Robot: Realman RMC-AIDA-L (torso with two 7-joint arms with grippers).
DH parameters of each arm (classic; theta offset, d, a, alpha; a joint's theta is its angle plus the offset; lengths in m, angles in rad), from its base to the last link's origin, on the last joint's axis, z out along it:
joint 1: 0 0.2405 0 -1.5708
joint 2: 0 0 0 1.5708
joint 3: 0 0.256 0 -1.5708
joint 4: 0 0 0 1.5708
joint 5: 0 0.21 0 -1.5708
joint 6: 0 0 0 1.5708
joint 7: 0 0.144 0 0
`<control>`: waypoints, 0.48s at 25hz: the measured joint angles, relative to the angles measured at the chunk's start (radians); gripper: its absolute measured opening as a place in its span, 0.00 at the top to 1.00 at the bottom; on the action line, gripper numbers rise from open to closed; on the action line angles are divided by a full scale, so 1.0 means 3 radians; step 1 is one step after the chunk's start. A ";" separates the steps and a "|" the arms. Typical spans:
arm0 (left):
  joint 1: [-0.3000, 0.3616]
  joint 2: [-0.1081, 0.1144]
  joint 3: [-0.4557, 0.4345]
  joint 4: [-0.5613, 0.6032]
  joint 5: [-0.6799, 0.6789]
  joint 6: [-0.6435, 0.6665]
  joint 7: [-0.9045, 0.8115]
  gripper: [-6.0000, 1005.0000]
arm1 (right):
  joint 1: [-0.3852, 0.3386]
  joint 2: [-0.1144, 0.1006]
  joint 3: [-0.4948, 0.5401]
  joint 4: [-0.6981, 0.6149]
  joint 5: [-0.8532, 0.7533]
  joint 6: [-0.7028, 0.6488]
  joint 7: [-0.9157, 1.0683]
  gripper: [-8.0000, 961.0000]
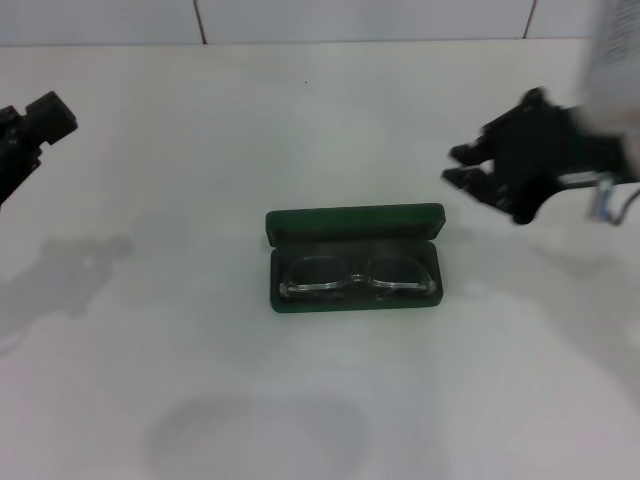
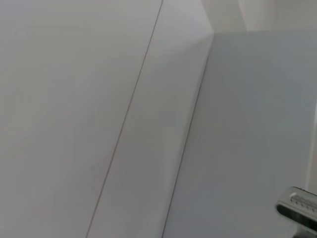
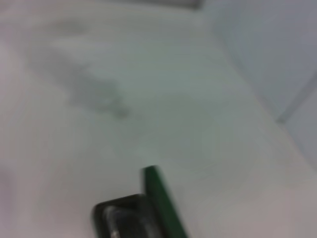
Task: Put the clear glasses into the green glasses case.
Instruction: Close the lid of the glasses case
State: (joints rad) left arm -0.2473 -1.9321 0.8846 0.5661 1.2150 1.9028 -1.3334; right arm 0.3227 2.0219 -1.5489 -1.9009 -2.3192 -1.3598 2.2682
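Left of the nearly shut, empty right claw (image 1: 462, 166), the clear glasses (image 1: 357, 277) lie inside the green glasses case (image 1: 355, 222).

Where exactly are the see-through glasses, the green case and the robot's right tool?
clear glasses (image 1: 357, 277): head view, on the bridge between the lenses.
green glasses case (image 1: 355, 222): head view, on the raised lid.
right tool (image 1: 462, 167): head view, between its dark fingertips.

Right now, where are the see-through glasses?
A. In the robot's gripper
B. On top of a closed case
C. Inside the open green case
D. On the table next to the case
C: the clear glasses lie inside the open green case, and neither gripper is touching them.
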 joint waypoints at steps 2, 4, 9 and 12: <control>-0.0008 -0.0018 0.0002 0.0000 0.0003 -0.0001 -0.0032 0.95 | -0.0154 0.0001 0.0333 0.0073 0.0392 0.0019 -0.0123 0.83; -0.0048 -0.0070 -0.0007 0.0001 0.0004 -0.0003 -0.0052 0.95 | -0.0280 -0.0005 0.0678 0.0239 0.0835 0.0019 -0.0274 0.83; -0.0392 -0.0200 0.0001 -0.0001 0.0229 -0.0108 -0.0126 0.94 | -0.0455 -0.0017 0.1495 0.0967 0.1584 -0.0219 -0.0747 0.83; -0.0719 -0.0274 0.0003 -0.0005 0.0566 -0.0358 -0.0275 0.93 | -0.0449 -0.0019 0.1892 0.1534 0.1802 -0.0477 -0.1025 0.83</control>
State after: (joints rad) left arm -0.4629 -2.0143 0.8856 0.5646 1.3848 1.7954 -1.4161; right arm 0.1881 2.0161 -0.9812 -1.4407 -1.7786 -1.5030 1.9608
